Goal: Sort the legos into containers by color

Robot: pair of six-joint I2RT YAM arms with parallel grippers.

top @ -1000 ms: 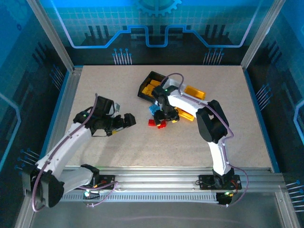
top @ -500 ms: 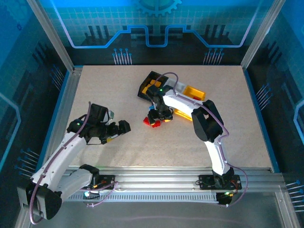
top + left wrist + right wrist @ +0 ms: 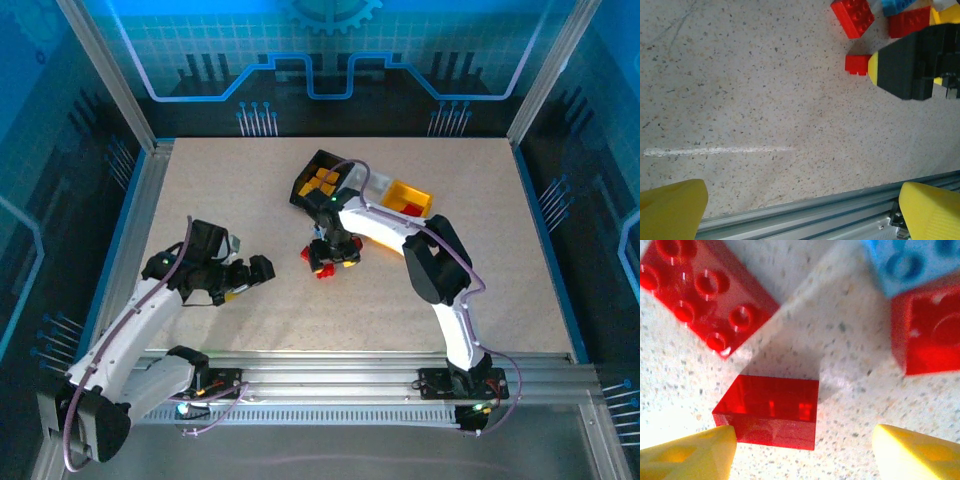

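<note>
A small cluster of legos [image 3: 322,262] lies mid-table. My right gripper [image 3: 330,252] hangs over it, open. In the right wrist view a smooth-faced red brick [image 3: 767,410] lies between the yellow fingertips [image 3: 685,452], close to the left one and apart from the right one. A studded red brick [image 3: 700,290], a blue brick [image 3: 910,262] and another red brick [image 3: 927,335] lie just beyond. My left gripper [image 3: 260,269] stands open over bare table to the left. The black bin [image 3: 318,178] holds orange bricks, the yellow bin [image 3: 410,197] holds red ones, and the white bin [image 3: 378,184] sits between them.
The left wrist view shows the right gripper's black body [image 3: 912,62] beside a small red brick [image 3: 857,64], with more red bricks [image 3: 852,17] behind. The table's metal front rail [image 3: 805,217] runs under the left fingers. Bare tabletop [image 3: 200,190] lies to the left.
The right gripper has slid a little left and nearer, still low over the lego cluster. The left gripper drew back toward the near left, then stayed still.
</note>
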